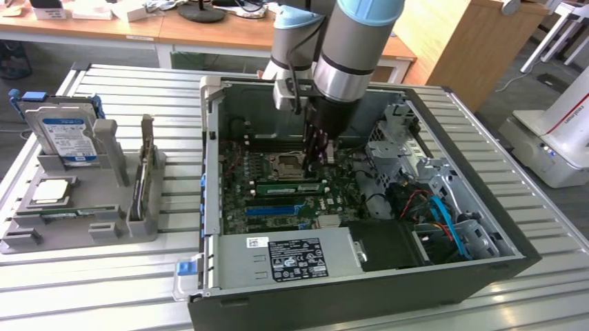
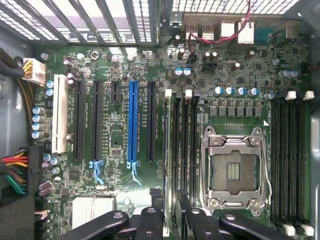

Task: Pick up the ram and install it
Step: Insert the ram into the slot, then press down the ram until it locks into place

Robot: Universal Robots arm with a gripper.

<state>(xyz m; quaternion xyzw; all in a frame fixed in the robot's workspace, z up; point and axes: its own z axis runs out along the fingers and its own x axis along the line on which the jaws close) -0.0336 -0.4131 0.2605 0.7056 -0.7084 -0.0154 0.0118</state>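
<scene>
Standing half-open, the claw (image 2: 170, 217) straddles the ram (image 1: 290, 186).

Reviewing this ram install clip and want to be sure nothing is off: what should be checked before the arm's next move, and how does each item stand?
1. Ram lined up lengthwise with the memory slots beside the processor socket: ok.
2. Ram pushed fully home, end latches closed: cannot tell.
3. Gripper inside the open case, right over the ram: ok.
4. Gripper's hold on the ram: cannot tell.
5. Red cable clear of the memory slots: ok.
</scene>
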